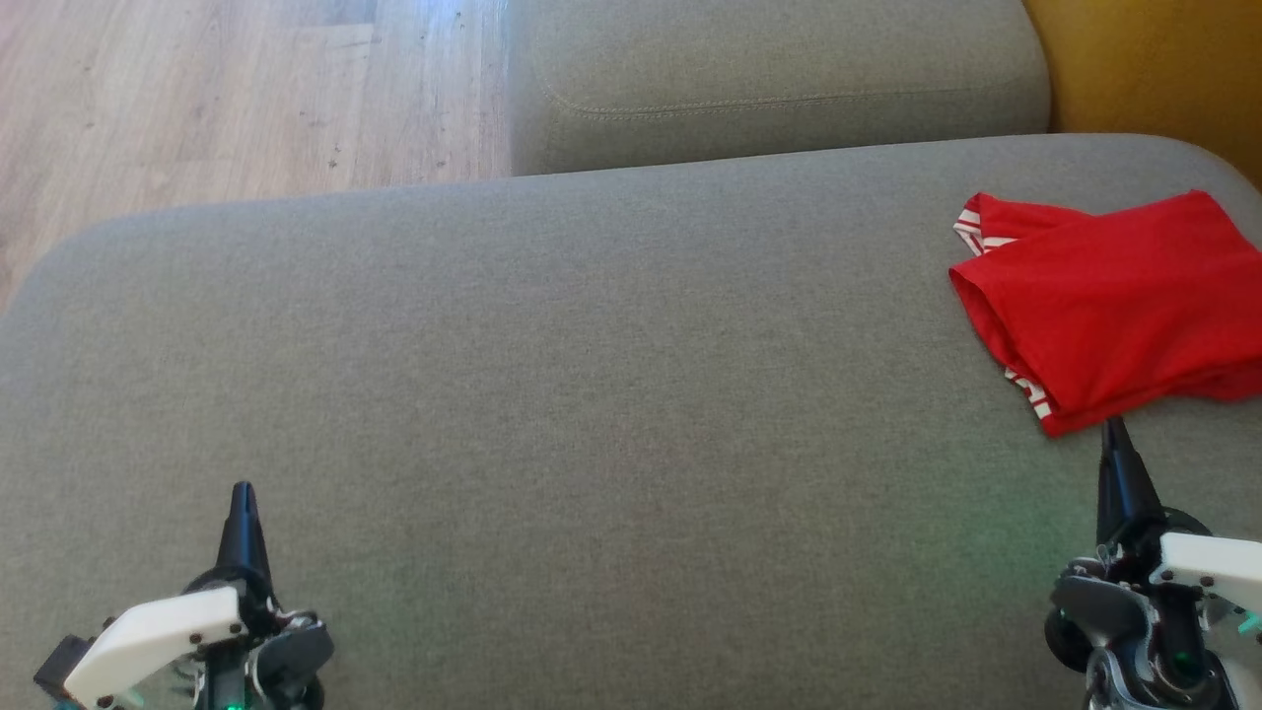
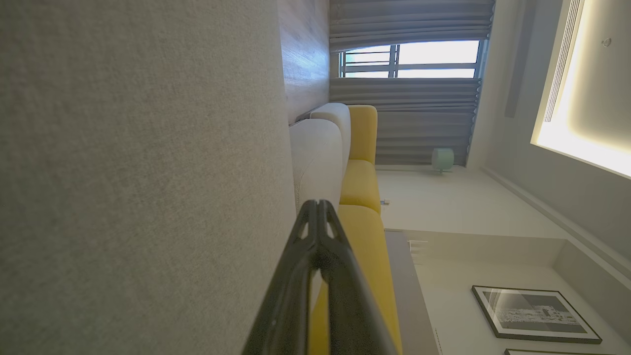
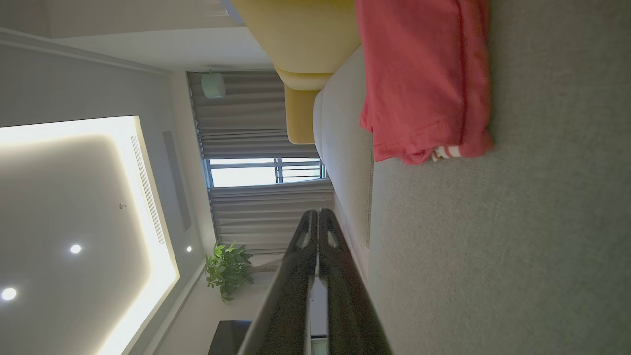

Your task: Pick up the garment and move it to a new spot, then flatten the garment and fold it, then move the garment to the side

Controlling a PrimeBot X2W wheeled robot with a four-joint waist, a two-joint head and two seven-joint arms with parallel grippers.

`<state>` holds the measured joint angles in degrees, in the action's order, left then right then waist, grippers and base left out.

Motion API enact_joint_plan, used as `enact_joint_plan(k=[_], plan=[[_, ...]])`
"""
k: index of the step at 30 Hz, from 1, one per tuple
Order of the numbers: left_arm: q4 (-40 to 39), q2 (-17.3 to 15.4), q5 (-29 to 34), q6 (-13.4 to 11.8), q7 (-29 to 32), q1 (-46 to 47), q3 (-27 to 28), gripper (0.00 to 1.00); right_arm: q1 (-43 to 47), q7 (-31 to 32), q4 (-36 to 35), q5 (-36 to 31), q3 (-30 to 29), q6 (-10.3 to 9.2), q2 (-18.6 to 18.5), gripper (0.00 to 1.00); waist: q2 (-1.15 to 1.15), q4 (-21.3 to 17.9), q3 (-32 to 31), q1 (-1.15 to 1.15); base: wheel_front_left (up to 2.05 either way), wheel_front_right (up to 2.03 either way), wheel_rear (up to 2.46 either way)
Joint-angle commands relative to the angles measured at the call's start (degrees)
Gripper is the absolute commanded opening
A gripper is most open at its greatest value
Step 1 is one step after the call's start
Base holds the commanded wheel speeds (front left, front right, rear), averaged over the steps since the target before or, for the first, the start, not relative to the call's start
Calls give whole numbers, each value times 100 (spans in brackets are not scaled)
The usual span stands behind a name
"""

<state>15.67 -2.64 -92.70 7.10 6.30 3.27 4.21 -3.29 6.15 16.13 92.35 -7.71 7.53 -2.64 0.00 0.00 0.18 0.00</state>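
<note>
Two dark-fingered grippers, left (image 1: 242, 493) and right (image 1: 1114, 429), both clenched empty, folded red garment with striped trim (image 1: 1104, 306) on grey fabric cushion (image 1: 592, 394), just beyond right fingertips

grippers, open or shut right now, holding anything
Left gripper: shut, empty, over the grey cushion.
Right gripper: shut, empty, beside the folded red garment.

You'll see the garment (image 1: 1114, 306) is plain red, its trim striped red and white. The sofa cushion (image 1: 592, 394) is grey with a fine weave. Your left hand (image 1: 242, 496) and right hand (image 1: 1115, 431) have black fingers (image 1: 243, 537) and white housings. The floor (image 1: 197, 89) is pale wood grain, the far seat (image 1: 1154, 69) mustard yellow.
</note>
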Motion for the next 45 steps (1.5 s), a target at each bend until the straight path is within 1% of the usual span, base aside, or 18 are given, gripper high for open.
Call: enact_joint_plan(k=[1, 45], plan=[[-164, -24, 55, 39, 21, 292, 233, 0, -290, 34, -211, -18, 118, -4, -24, 0, 0, 0, 0, 0, 0, 0, 0], [-164, -24, 54, 39, 19, 292, 231, 0, -290, 34, -211, -18, 119, -4, -23, 0, 0, 0, 0, 0, 0, 0, 0]])
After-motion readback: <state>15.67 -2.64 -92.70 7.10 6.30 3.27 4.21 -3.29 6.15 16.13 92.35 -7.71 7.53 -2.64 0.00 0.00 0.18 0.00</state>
